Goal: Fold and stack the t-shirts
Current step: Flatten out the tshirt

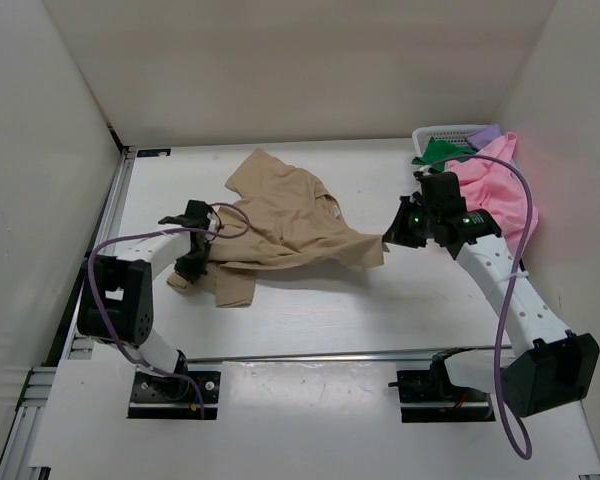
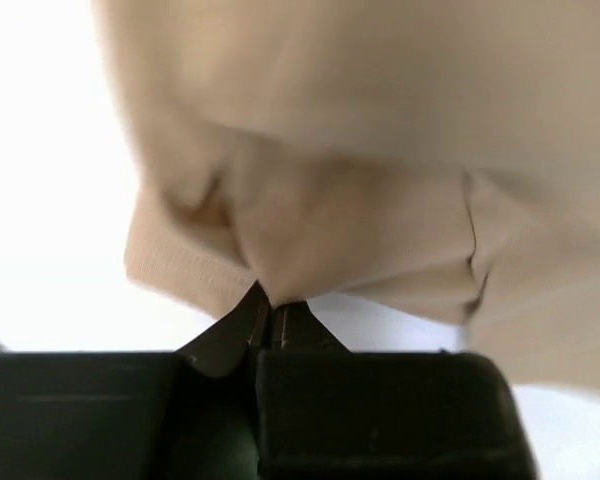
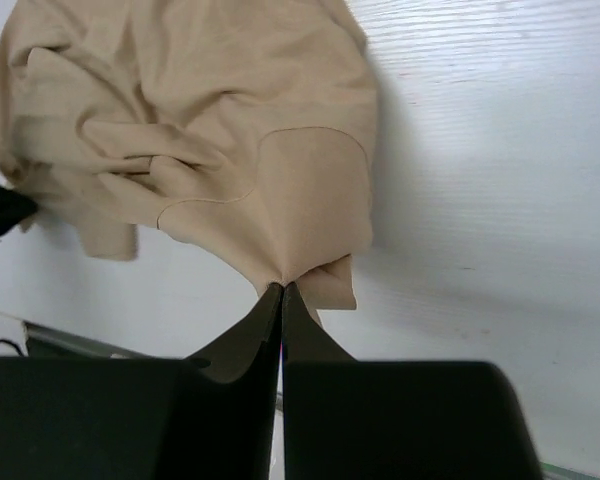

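The tan t-shirt [image 1: 280, 220] lies crumpled across the middle of the table. My left gripper [image 1: 195, 262] is shut on its left edge; in the left wrist view [image 2: 268, 300] the cloth [image 2: 360, 180] bunches right at the tips. My right gripper [image 1: 388, 240] is shut on the shirt's right corner, shown in the right wrist view [image 3: 282, 288] with the shirt [image 3: 180, 130] stretched out beyond. The pink t-shirt [image 1: 495, 185], the green t-shirt [image 1: 442, 152] and the purple t-shirt [image 1: 488, 132] are piled at the back right.
A white mesh basket [image 1: 442, 132] stands at the back right corner under the pile of shirts. White walls close in the table on the left, back and right. A metal rail runs along the table's left edge [image 1: 110, 210].
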